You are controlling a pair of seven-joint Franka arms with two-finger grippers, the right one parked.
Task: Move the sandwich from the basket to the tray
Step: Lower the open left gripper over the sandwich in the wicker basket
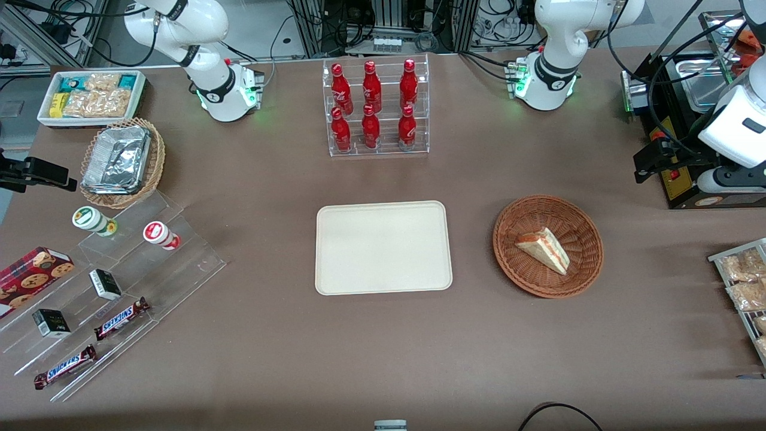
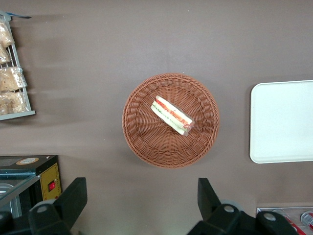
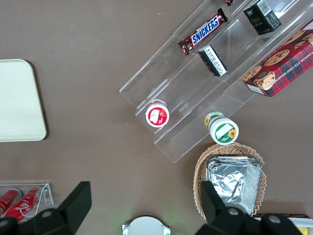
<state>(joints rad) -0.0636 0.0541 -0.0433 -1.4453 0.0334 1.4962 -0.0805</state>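
- Sandwich [image 1: 543,249] lies in the reddish-brown wicker basket [image 1: 589,239], a triangular wedge in clear wrap with red-orange and green filling layers showing on its cut face [image 2: 171,115].
- Sandwich sits roughly mid-basket, touching only the woven floor; nothing else is in the basket [image 2: 146,142].
- Basket stands on the brown table [image 1: 383,347], beside the cream tray [image 1: 335,281], with a gap of bare table between them.
- Tray is flat and rectangular with rounded corners and a low rim, and nothing lies on it; one end of it shows in the left wrist view [image 2: 259,147].
- Left gripper [image 2: 142,198] hovers well above the table, apart from the basket and touching nothing; its dark fingers [image 2: 73,198] are spread wide, with nothing between them.
- In the front view the gripper's dark fingers show below the working arm's white wrist [image 1: 733,129], at the working arm's end of the table, over a black machine [image 1: 679,173].
- A wire rack of snack packets [image 1: 742,287] is at the working arm's end, nearer the front camera than the basket.
- A clear rack of red soda bottles [image 1: 374,108] stands farther from the front camera than the tray.
- Toward the parked arm's end: a tan wicker basket with a foil container [image 1: 116,158], a white bin of snacks [image 1: 90,96], and clear acrylic steps [image 1: 179,263] with Snickers bars [image 1: 119,317], small cups and boxes.
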